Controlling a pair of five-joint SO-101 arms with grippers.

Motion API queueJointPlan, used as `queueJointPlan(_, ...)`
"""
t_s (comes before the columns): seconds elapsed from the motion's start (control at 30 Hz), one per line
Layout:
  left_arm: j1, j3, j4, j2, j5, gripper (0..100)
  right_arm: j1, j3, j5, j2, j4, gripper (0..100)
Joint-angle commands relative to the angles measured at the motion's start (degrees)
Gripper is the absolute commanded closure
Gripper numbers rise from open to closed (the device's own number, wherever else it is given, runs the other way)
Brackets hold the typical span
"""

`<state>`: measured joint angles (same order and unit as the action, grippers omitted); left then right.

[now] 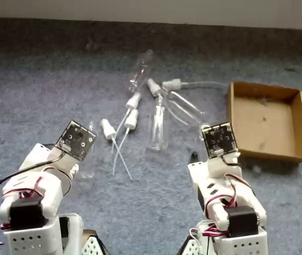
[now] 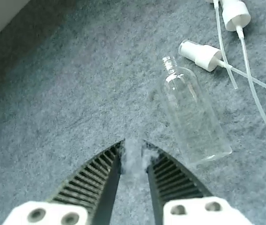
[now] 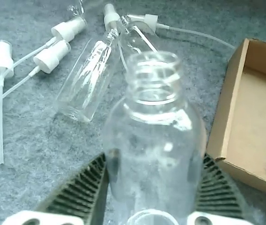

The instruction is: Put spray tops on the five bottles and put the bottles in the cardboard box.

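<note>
Alignment is what this step seems to turn on: a top has to meet an open neck squarely. Farthest left, the left claw [image 2: 132, 147] hangs low over the grey surface [image 2: 53, 93], its jaws nearly closed with nothing between them. Just beside it a loose bottle [image 2: 191, 117] lies on its side, uncapped. Next over, three spray tops [image 1: 131, 119] lie near one another, their long dip tubes trailing toward the arms; one rests near the loose bottle's mouth. Past them, other bottles [image 1: 157, 125] lie in a cluster, some with tops at their necks, though I cannot tell how well they are seated. Further right, the right claw [image 3: 154, 161] grips a held bottle [image 3: 154, 131] by its body, mouth open and pointing away from the wrist. The cardboard box [image 1: 262, 122] sits at the far right.

To do this well, the left claw should probably open and take a free top by its white collar, not the thin tube. It should feed the tube tip into the held mouth first. The tube will likely flex, so a slow, straight approach suits.
</note>
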<state>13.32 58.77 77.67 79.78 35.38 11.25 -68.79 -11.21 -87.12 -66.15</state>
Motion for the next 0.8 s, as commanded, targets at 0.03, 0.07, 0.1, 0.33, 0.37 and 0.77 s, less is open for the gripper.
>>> queueJointPlan(0.03,1.0,-19.2,7.6,-16.6,1.5,98,-0.7,-2.4,-0.1,-0.6,5.8,79.6)
queueJointPlan(0.07,1.0,-22.4,8.7,-19.9,1.5,98,-0.7,-3.1,-0.1,-0.6,7.0,79.6)
queueJointPlan(0.1,1.0,-25.2,9.8,-23.3,1.5,98,-0.7,-3.9,-0.1,-0.6,8.2,79.6)
queueJointPlan(0.33,-3.9,-40.0,16.2,-43.6,1.3,98,-0.7,-10.4,0.0,-0.7,18.9,79.6)
queueJointPlan(0.37,-5.3,-41.3,16.4,-45.8,1.3,98,-0.7,-11.1,0.0,-0.7,19.6,79.6)
queueJointPlan(0.77,-17.5,-57.2,16.2,-70.3,-3.5,96,-0.7,-12.3,0.0,-0.7,19.8,79.6)
